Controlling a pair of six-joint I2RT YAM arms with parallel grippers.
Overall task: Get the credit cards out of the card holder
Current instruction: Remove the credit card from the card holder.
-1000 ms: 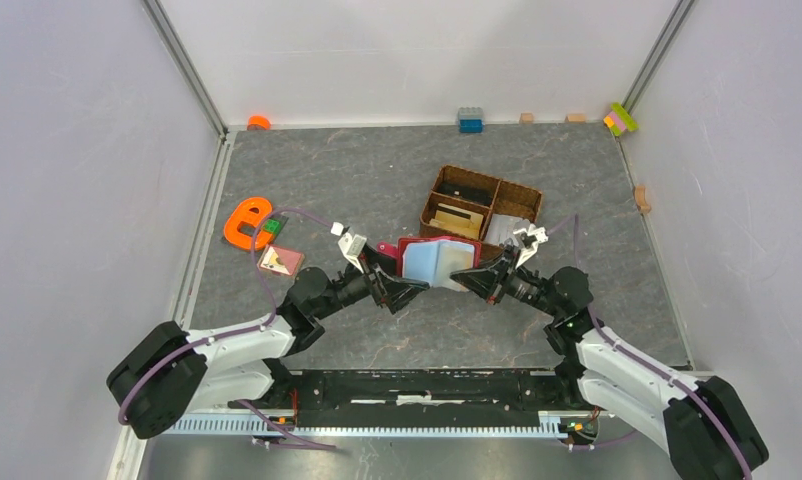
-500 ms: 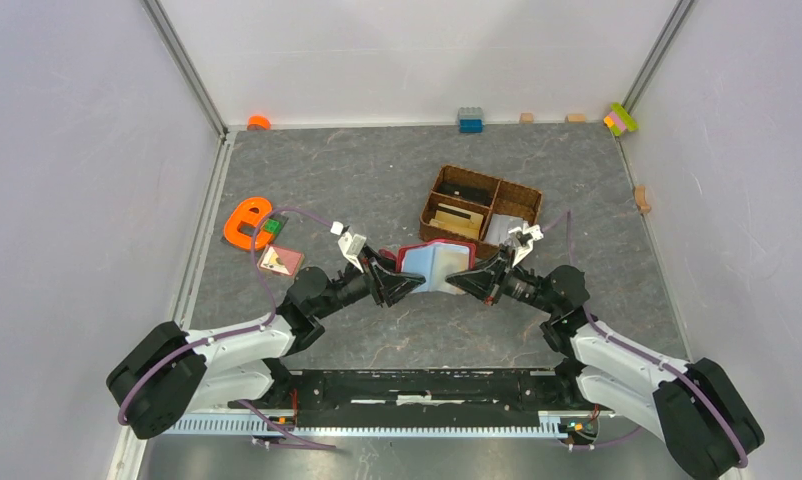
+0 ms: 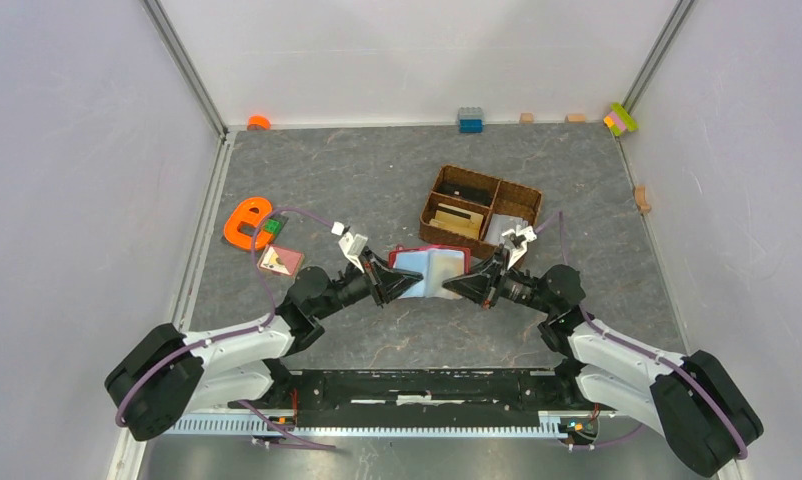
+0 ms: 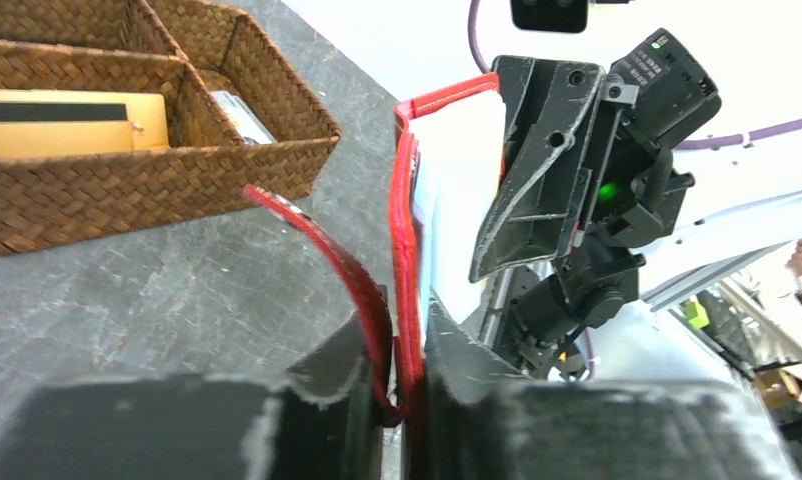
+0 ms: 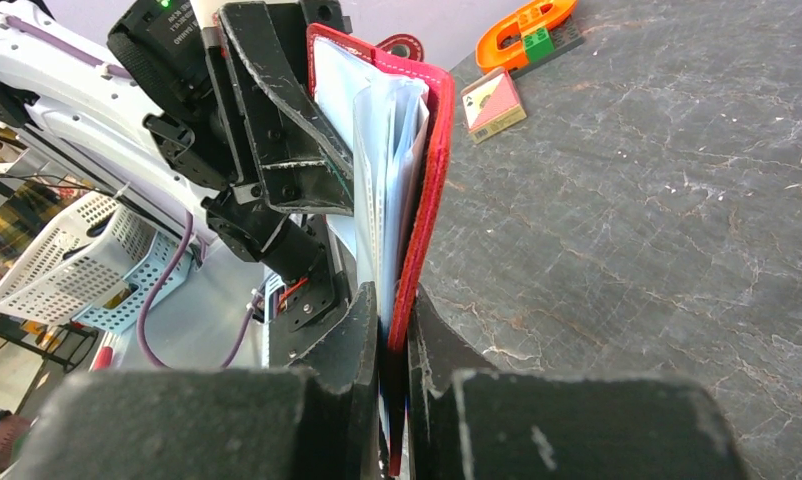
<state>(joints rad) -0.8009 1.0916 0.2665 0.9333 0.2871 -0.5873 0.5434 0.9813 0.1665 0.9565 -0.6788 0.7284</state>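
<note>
centre frame: left tool has just shut on one flap of the holder; right tool pinches the other. cards can come out next.

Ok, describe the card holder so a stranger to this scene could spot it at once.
On the grey table, find the brown wicker basket right of centre. Just on the arms' side of it, the card holder is held between the left fingers and the right fingers. It is the only red thing opened like a book, with pale blue inside.
</note>
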